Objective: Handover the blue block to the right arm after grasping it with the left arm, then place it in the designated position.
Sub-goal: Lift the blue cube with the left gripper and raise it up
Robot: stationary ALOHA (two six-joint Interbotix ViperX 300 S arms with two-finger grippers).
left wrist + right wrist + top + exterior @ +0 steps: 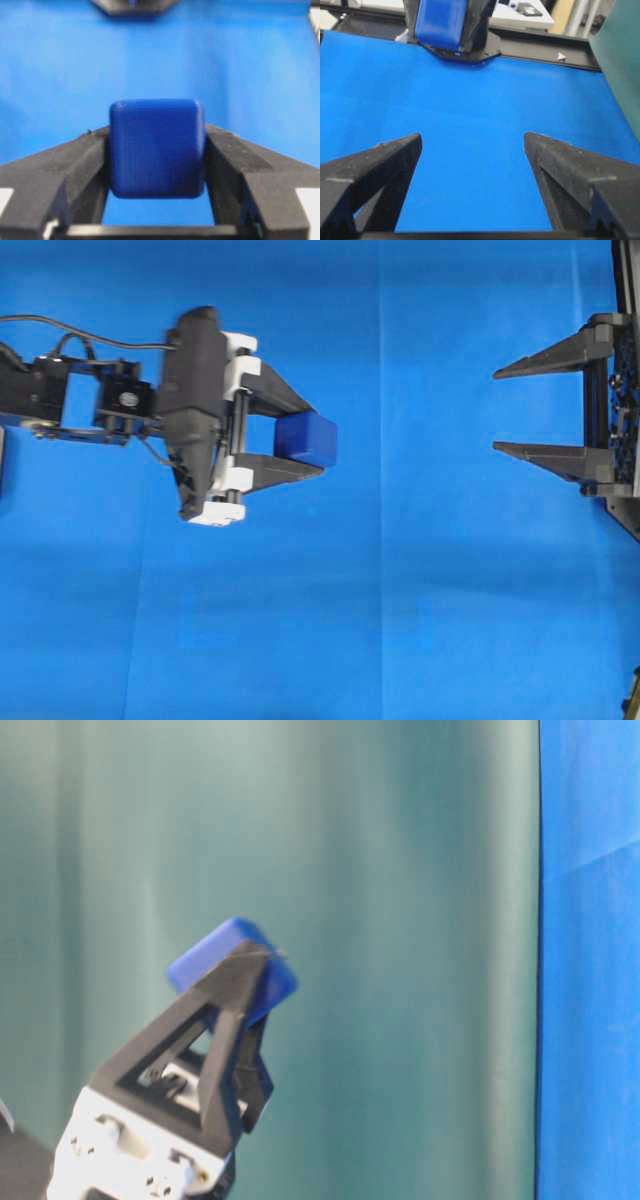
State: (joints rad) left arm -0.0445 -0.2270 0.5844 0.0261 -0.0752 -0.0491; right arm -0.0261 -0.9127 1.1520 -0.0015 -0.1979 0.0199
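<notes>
Left end effector [318, 445] pinched the blue block [307, 438] at its fingertips, above the surface. Right end effector [497, 409] stood spread, well apart. Block looked rigid, light, smooth; exposed faces suited the handover grip.

The small dark-blue block [306, 438], a rounded cube, sits pinched between the left arm's [150, 400] fingertips, lifted off the cloth.

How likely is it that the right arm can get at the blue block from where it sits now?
Probably yes. The blue block sits clamped at the tips of the left gripper, partly sticking out past them. The right gripper faces it with fingers spread wide, and only bare blue cloth lies between.
</notes>
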